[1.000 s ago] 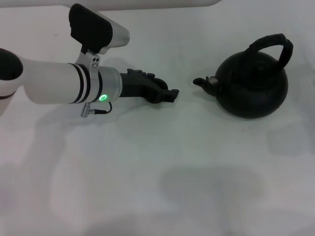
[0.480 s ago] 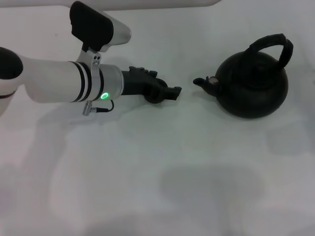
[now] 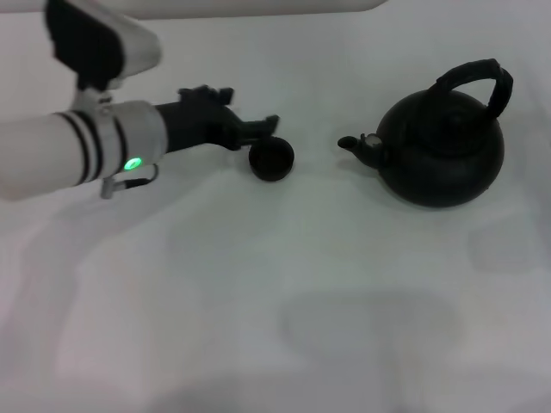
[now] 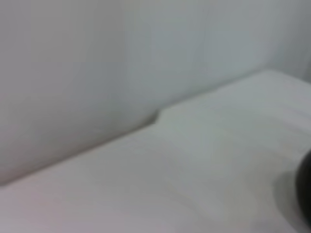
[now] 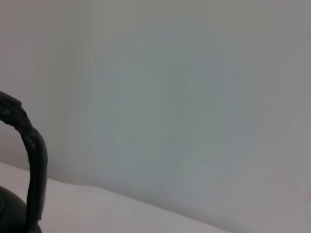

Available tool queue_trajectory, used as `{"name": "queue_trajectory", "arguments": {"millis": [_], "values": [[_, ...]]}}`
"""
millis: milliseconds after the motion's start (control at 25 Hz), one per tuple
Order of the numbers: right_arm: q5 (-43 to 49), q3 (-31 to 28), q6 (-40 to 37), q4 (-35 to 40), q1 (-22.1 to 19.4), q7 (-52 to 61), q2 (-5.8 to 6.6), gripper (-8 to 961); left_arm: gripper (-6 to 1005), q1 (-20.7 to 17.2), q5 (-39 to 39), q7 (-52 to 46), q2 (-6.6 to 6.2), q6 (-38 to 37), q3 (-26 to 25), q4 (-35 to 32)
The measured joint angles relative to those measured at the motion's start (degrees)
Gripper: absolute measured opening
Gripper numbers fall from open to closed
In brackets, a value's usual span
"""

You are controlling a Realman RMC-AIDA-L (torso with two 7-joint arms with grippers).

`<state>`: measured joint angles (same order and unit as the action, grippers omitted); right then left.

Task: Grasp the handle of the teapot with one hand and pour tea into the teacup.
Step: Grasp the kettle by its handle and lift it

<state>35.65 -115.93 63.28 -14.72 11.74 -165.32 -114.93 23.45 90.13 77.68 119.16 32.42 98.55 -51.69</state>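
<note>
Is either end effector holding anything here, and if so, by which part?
Nothing is held. The left end effector sits just behind the teacup, which stands on the table. The teapot and its handle are untouched; the right end effector is out of view.

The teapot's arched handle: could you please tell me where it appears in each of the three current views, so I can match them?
Head view: the handle arches over the teapot at upper right.
Left wrist view: not identifiable; only a dark sliver at the lower right edge.
Right wrist view: the handle rises along the left edge, with a bit of the pot's body below it.
Shared landmark: the white table.
</note>
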Motion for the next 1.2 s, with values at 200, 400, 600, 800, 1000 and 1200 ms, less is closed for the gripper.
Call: {"name": "queue_trajectory", "arguments": {"millis": [200, 400, 600, 800, 1000, 1200], "values": [[-0.04, 0.00, 0.24, -0.19, -0.44, 0.16, 0.30, 858, 877, -6.37, 10.99, 13.23, -0.03, -0.63, -2.03, -2.86], [0.12, 0.00, 0.78, -3.25, -2.37, 0.81, 0.52, 858, 878, -12.38, 31.84, 34.24, -0.08, 1.68, -2.84, -2.06], [1.41, 0.56, 0.56, -8.83, -5.14, 3.62, 0.60, 857, 878, -18.44, 53.87, 55.64, -0.06, 13.62, -3.63, 2.36], [10.97, 0.48, -3.29, -15.84, -6.50, 15.00, 2.25, 857, 877, -19.46, 67.74, 65.72, -0.15, 27.41, -3.84, 12.14], [19.29, 0.22, -8.40, -21.94, -7.08, 21.74, 2.65, 856, 876, -18.46, 70.98, 67.76, 0.01, 32.86, -4.90, 18.73], [26.18, 0.18, -11.39, -25.83, -6.70, 28.76, 3.00, 856, 878, -18.70, 71.69, 69.21, 0.29, 33.47, -4.72, 20.08]]}}
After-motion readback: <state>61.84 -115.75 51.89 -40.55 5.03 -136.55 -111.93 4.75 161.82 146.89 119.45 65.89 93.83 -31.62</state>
